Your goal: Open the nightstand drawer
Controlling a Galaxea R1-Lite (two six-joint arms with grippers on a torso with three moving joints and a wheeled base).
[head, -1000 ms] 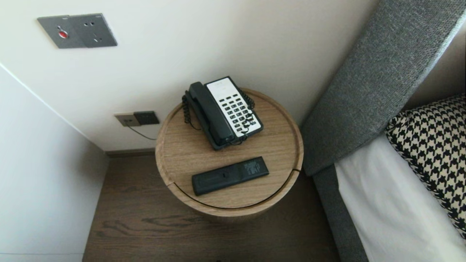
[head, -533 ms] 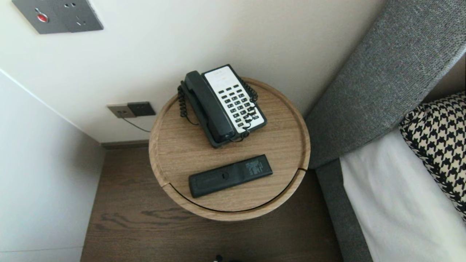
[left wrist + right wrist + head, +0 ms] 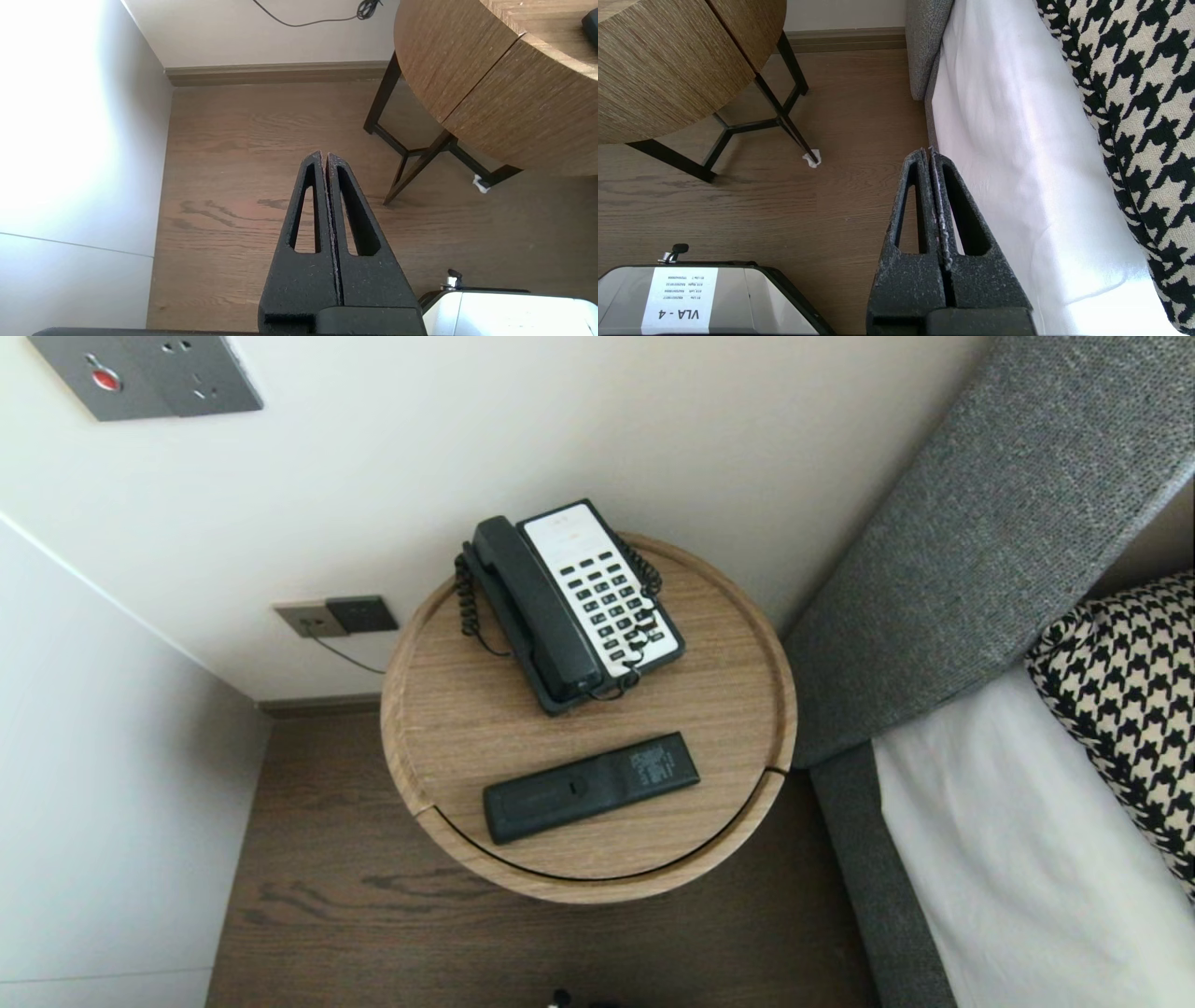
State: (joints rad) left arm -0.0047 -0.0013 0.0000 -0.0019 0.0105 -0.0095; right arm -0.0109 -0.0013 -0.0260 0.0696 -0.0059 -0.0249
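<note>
A round wooden bedside table (image 3: 448, 709) carries a black corded telephone (image 3: 569, 602) with a white keypad at the back and a black remote control (image 3: 590, 786) lying face down near the front. Neither arm shows in the head view. My left gripper (image 3: 325, 155) hangs shut and empty over the wood floor, left of the table's drum side (image 3: 467, 79) and below its top. My right gripper (image 3: 928, 152) is shut and empty too, parked above the floor at the edge of the white bed sheet (image 3: 1008, 140).
A grey upholstered headboard (image 3: 952, 551) and a bed with a houndstooth pillow (image 3: 1130, 691) stand right of the table. Wall sockets (image 3: 336, 616) and a switch panel (image 3: 149, 373) are on the wall behind. The table's dark legs (image 3: 784, 116) and my white base (image 3: 691, 298) sit low.
The whole head view has shifted: the camera has moved, so the table sits slightly higher and larger in the picture. The phone, the remote and both arms have stayed put.
</note>
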